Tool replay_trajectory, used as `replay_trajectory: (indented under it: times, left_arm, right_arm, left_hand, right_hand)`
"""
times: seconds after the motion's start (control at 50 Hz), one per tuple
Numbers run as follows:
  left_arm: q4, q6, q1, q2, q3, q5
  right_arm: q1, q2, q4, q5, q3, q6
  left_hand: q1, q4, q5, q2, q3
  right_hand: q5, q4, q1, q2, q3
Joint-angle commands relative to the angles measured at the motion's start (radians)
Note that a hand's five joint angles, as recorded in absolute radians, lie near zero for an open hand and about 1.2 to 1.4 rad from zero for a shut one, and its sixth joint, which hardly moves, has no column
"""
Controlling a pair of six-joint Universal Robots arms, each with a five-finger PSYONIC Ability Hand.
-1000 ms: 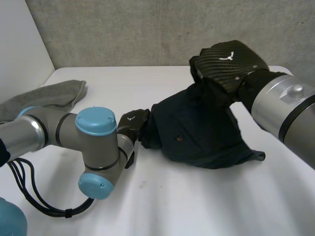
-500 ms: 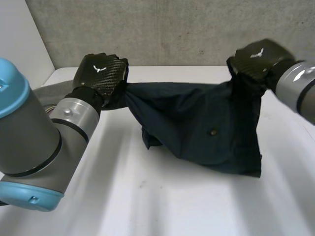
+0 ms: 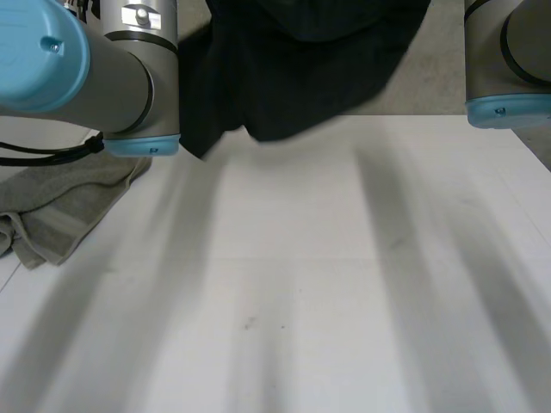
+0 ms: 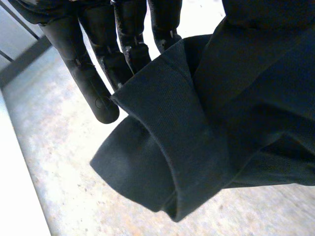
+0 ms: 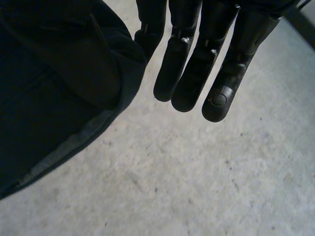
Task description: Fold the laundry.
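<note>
— Filling the lower frame: a white table (image 3: 344, 284)?
— Yes. A crumpled grey towel (image 3: 60, 206) lies at its left edge, with a concrete wall (image 3: 430, 77) behind.
— The dark garment (image 3: 293, 60)?
— It hangs at top centre, off the table, between the left arm (image 3: 86, 69) and right arm (image 3: 508, 60).
— Hands?
— The left hand (image 4: 98, 64) has straight fingers pinching a folded hem. The right hand (image 5: 197, 64) is likewise straight, nipping the cloth's edge.

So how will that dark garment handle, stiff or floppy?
Likely floppy: the garment hangs in loose folds above the table. Probably light for its size, since its hem curls and drapes freely. Pushed on the table, it would probably bunch up rather than slide flat, like the crumpled towel.
</note>
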Motion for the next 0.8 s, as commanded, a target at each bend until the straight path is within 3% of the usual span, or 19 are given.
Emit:
replay_trajectory:
  times: [0.02, 0.12, 0.24, 0.32, 0.38, 0.54, 0.62, 0.8]
  left_arm:
    - [-0.005, -0.007, -0.008, 0.097, -0.277, -0.001]
    - [-0.008, -0.005, -0.011, 0.135, -0.521, -0.007]
    - [-0.054, -0.001, -0.057, 0.117, -0.765, -0.065]
    - [-0.140, -0.002, -0.096, 0.077, -0.853, -0.108]
    - [-0.204, -0.004, -0.116, 0.071, -0.884, -0.130]
    - [-0.436, -0.039, -0.131, 0.221, -0.930, -0.187]
    - [-0.502, -0.092, -0.128, 0.309, -0.930, -0.184]
    - [-0.542, -0.217, -0.038, 0.385, -0.928, -0.138]
  right_arm:
    - [0.004, -0.060, 0.005, -0.066, 0.234, 0.026]
    - [-0.006, -0.081, 0.046, -0.146, 0.481, 0.025]
    - [-0.008, -0.084, 0.183, -0.150, 0.672, 0.025]
    - [-0.008, -0.084, 0.281, -0.149, 0.768, 0.020]
    - [-0.009, -0.086, 0.317, -0.160, 0.831, 0.018]
    - [-0.011, -0.121, 0.318, -0.167, 0.930, 0.023]
    - [-0.013, -0.157, 0.314, -0.173, 0.972, 0.029]
    - [-0.051, -0.189, 0.268, -0.227, 1.032, 0.035]
  left_hand:
    - [0.277, 0.198, 0.241, 0.205, 0.203]
    - [0.277, 0.198, 0.241, 0.205, 0.203]
    - [0.277, 0.198, 0.241, 0.205, 0.203]
    - [0.157, 0.079, 0.121, 0.086, 0.084]
    - [0.063, -0.015, 0.027, -0.008, -0.010]
    - [-0.667, -0.745, -0.703, -0.738, -0.740]
    - [-0.879, -0.957, -0.915, -0.950, -0.952]
    - [-0.880, -0.958, -0.916, -0.951, -0.953]
  right_hand:
    - [0.248, 0.210, 0.446, 0.223, 0.215]
    - [0.248, 0.210, 0.446, 0.223, 0.215]
    - [0.248, 0.210, 0.446, 0.223, 0.215]
    - [0.248, 0.210, 0.446, 0.223, 0.215]
    - [0.248, 0.210, 0.446, 0.223, 0.215]
    - [0.248, 0.210, 0.446, 0.223, 0.215]
    - [0.248, 0.210, 0.446, 0.223, 0.215]
    - [0.248, 0.210, 0.446, 0.223, 0.215]
